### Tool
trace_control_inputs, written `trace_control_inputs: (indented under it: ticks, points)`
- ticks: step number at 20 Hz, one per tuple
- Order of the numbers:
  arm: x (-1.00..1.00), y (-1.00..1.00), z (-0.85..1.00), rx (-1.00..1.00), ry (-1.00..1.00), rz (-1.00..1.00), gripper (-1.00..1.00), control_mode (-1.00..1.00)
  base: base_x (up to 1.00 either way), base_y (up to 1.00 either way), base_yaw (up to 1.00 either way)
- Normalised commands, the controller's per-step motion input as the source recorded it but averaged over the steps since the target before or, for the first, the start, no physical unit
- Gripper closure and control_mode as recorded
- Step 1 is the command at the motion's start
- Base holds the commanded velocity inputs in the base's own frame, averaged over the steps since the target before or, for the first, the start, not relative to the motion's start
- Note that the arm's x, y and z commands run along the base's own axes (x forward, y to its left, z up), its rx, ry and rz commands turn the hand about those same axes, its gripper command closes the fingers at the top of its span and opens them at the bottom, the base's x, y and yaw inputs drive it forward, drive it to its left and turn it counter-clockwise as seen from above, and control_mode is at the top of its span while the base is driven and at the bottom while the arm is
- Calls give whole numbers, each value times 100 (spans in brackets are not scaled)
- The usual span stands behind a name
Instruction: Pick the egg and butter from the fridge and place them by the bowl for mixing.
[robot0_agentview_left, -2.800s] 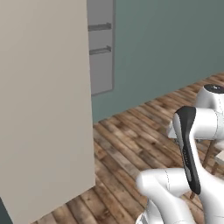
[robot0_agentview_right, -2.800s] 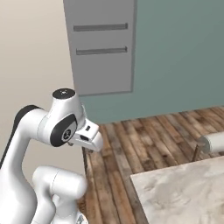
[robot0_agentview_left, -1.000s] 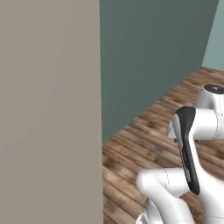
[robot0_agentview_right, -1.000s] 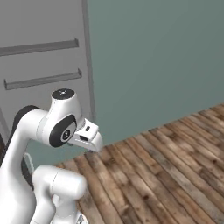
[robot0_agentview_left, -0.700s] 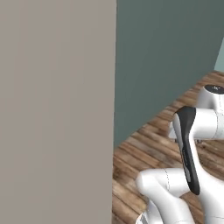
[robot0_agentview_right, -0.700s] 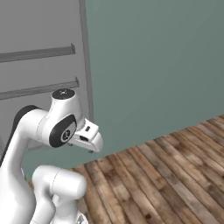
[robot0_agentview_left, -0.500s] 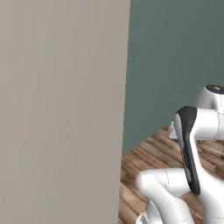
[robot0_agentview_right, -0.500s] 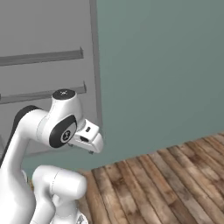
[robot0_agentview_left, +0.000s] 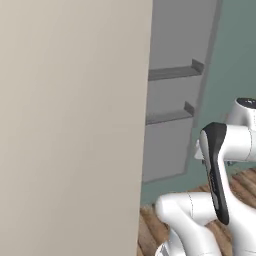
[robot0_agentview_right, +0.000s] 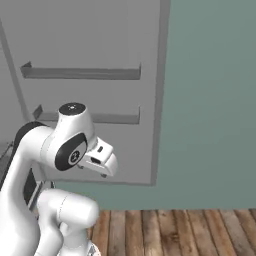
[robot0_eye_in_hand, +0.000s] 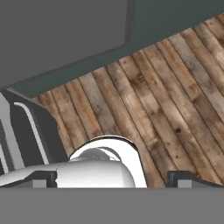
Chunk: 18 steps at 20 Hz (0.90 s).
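Grey inside walls and two narrow grey door shelves (robot0_agentview_right: 82, 72) of the fridge (robot0_agentview_left: 172, 120) are seen at the centre right of the left base view and across the upper left of the right base view, with a broad beige panel (robot0_agentview_left: 70, 125) taking up the left of the left base view. Neither egg, butter nor bowl can be made out, so the step in hand is judged to be the approach to the fridge. The jaws (robot0_eye_in_hand: 111, 179) are held fully open and empty at the bottom of the hand view, tucked close to the robot's body and pointed down at the wooden floor (robot0_eye_in_hand: 166, 87). For this step to be done well, the base should be brought square to the fridge opening, clear of the beige panel and the shelved door, before the arm is unfolded. The hand should then be raised to face the shelves so that the egg and butter can be found before any reach is made.
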Motion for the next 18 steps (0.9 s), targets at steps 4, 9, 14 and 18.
trace_control_inputs:
  ticks: [4,9,14,18]
  points:
    - [0,0,0,0,0,0,-100,100,54,0,63]
    - [0,0,0,0,0,0,-100,100,44,-1,70]
    - [0,0,0,0,0,0,-100,100,38,0,72]
    - [0,0,0,0,0,0,-100,100,15,1,79]
